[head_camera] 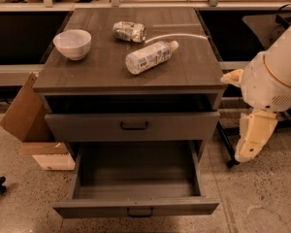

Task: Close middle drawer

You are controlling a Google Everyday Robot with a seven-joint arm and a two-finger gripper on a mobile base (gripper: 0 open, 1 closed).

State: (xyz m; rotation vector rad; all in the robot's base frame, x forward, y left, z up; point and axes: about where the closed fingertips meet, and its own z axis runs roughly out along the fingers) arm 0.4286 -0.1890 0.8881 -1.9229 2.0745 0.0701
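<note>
The middle drawer (136,208) is the dark grey-brown one pulled far out at the bottom of the cabinet. It has a shallow front panel with a small bar handle (139,211), and its deep box is empty. My gripper (246,153) hangs pointing down at the right of the cabinet, beside the drawer's right side and apart from it. The round white arm joint (276,76) sits above it.
Above the open drawer is a taller-fronted drawer (133,126), slightly out. On the cabinet top lie a white bowl (72,43), a crushed can (129,31) and a plastic bottle (149,56) on its side. A cardboard box (22,108) stands at the left and a chair base (228,144) at the right.
</note>
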